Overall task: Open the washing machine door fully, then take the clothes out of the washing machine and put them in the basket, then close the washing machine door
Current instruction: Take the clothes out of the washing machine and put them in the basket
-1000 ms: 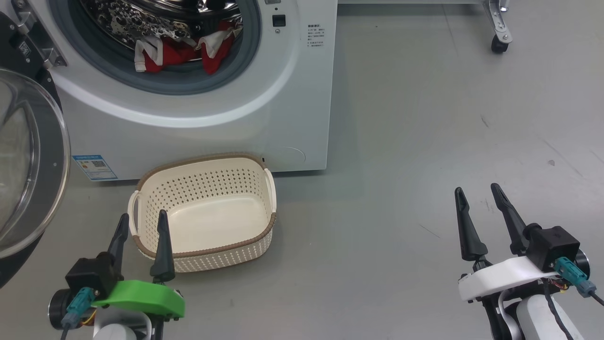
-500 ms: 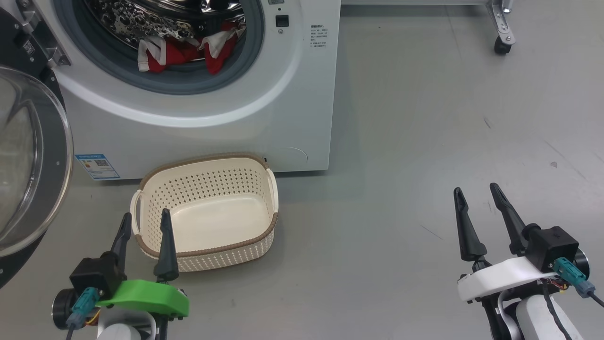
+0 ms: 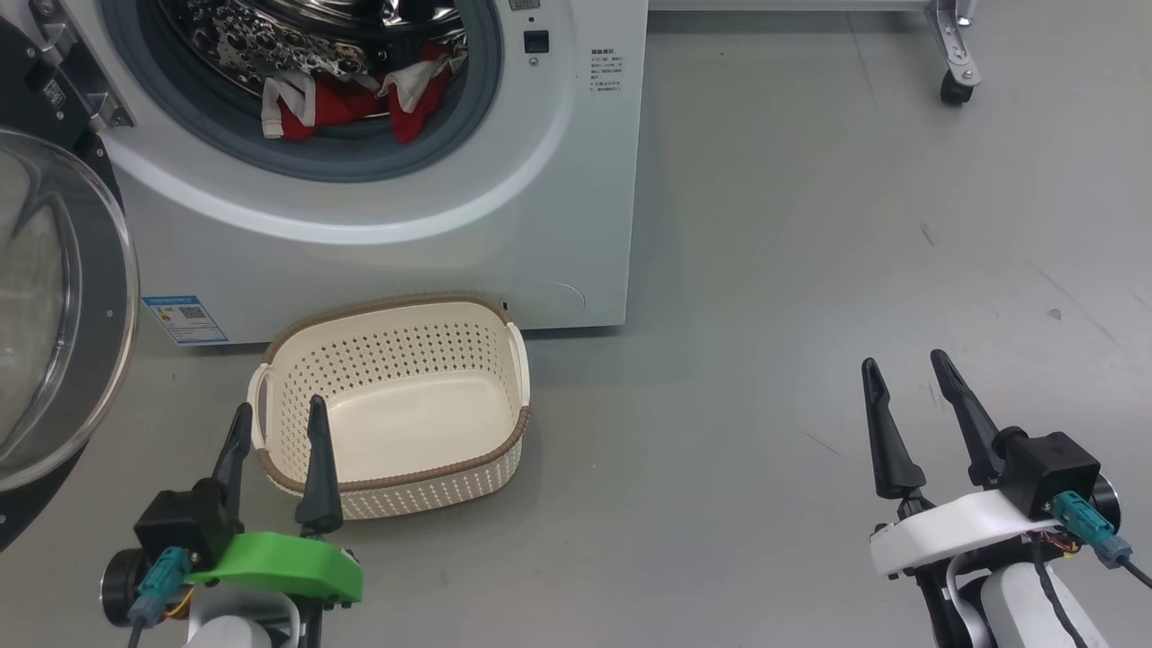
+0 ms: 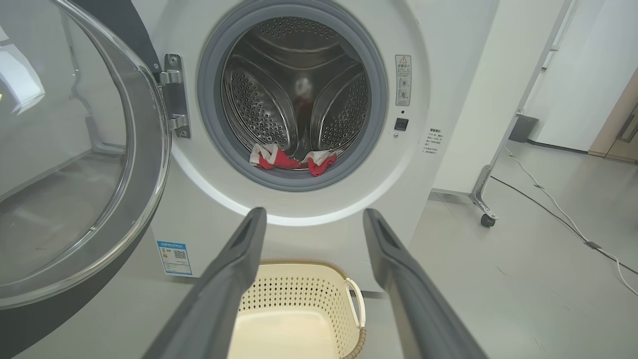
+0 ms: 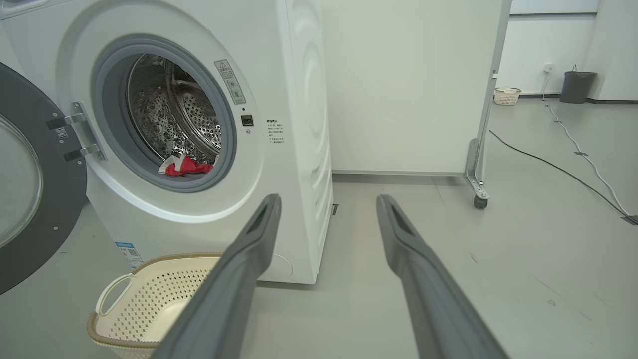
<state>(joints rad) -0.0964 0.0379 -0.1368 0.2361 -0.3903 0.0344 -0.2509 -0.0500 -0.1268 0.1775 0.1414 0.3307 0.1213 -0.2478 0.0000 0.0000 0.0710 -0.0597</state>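
The left pincer [image 3: 279, 405] and the right pincer [image 3: 903, 360] gape wide, empty. The clothes [image 3: 355, 99] lie in the drum of the washing machine [image 3: 405, 252], beyond the basket [image 3: 387, 302]. The left one should reach in low and gather deep folds.

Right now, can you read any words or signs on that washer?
No text can be read.
Blue label, low on the washer: too small.
Sticker with a red warning triangle, on its front: blurred.
Printed lines, also on its front: too small.

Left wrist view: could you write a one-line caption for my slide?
Open left gripper faces the washing machine: door open, red clothes in the drum, empty basket below.
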